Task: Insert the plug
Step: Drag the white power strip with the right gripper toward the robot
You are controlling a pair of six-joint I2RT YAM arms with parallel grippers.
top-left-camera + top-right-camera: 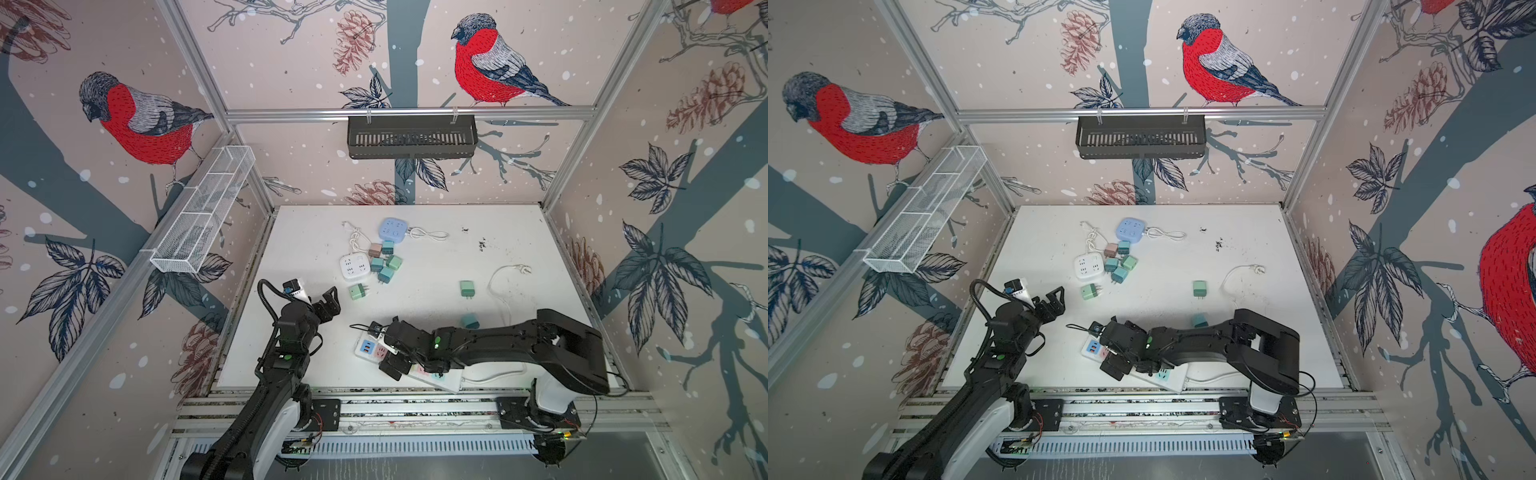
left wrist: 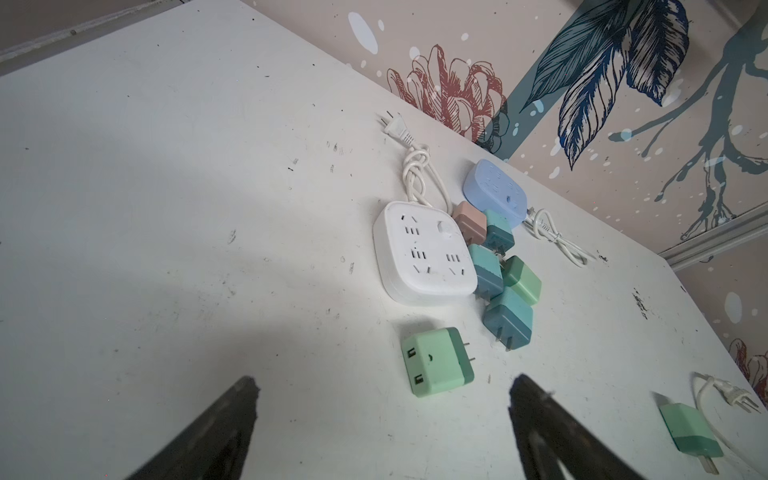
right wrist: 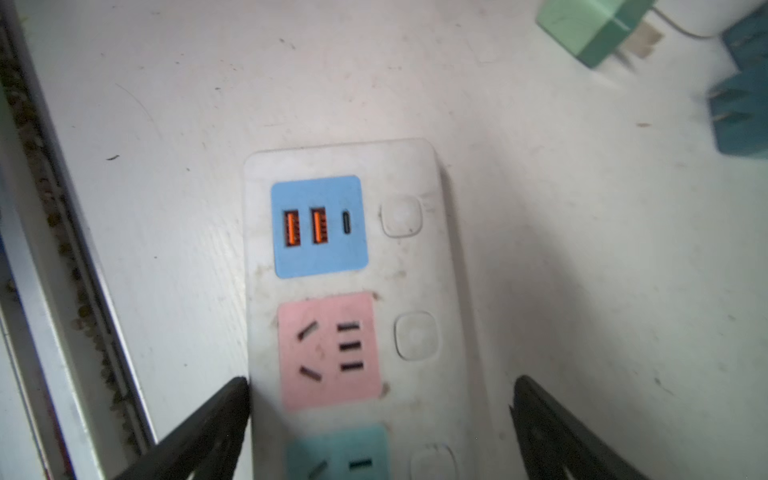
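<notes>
The left gripper hangs off the table with its two fingers spread wide and nothing between them. Just beyond its fingertips lies the light green plug, flat on its side and apart from both fingers.

Taking the long power strip as reference, this plug lies past the strip's USB panel end, on the side away from the robot's base. The left gripper stands to one side of the two, well off the line that joins them.

The plug's long axis, from USB face to prongs, runs level with the table. It crosses the line of the gripper's reach, so the spread fingers would close along the body's length.

The right gripper is also open and holds nothing. It is astride the strip at the pink socket, one finger just beside the strip's edge and the other clear of it. The strip's sockets face upward and none carries a plug.

The left arm is plainly the nearer to the plug, and the right arm the nearer to the strip. As judged, the coming move turns on this mismatch: the prongs lie horizontal while the socket opens upward. Once gripped, the plug must be tipped prongs-down and carried back toward the strip.
</notes>
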